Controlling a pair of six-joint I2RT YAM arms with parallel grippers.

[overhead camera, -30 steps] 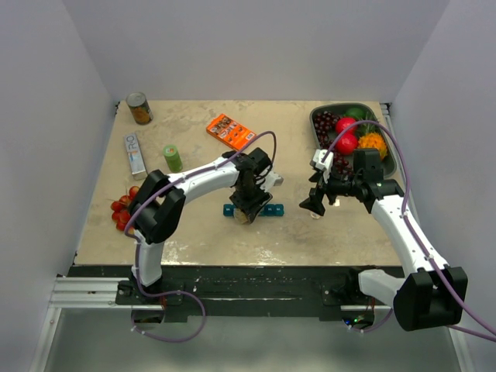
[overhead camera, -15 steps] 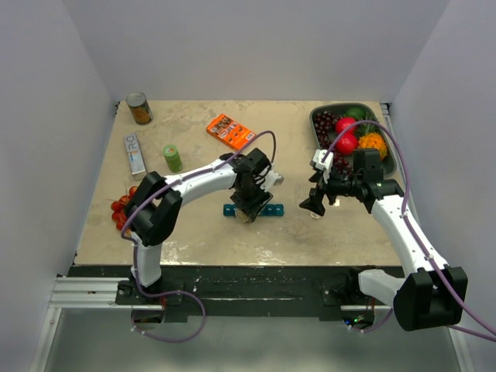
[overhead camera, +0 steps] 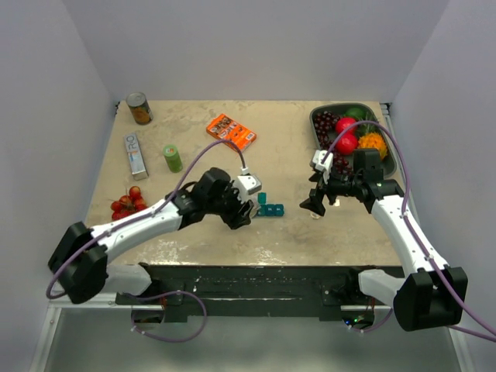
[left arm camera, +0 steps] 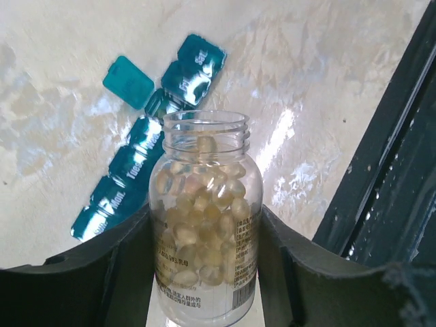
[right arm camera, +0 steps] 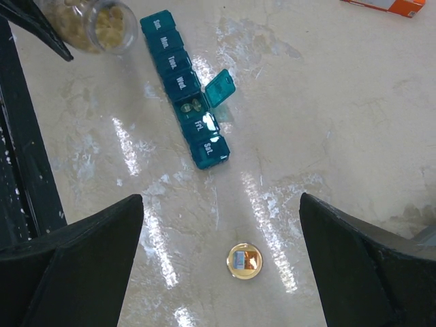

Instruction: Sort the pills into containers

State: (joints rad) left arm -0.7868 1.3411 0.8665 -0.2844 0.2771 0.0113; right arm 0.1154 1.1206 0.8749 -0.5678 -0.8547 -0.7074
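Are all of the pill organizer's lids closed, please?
No, the lid between Wed and Fri on the pill organizer stands open.

High rear overview, two close wrist views, all on pill organizer (overhead camera: pixel 270 209)

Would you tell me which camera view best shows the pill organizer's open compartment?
The right wrist view: the open compartment lies unobstructed, pills visible inside. In the left wrist view the pill bottle partly hides it, leaving its lid clear. In the top external view the pill organizer is tiny.
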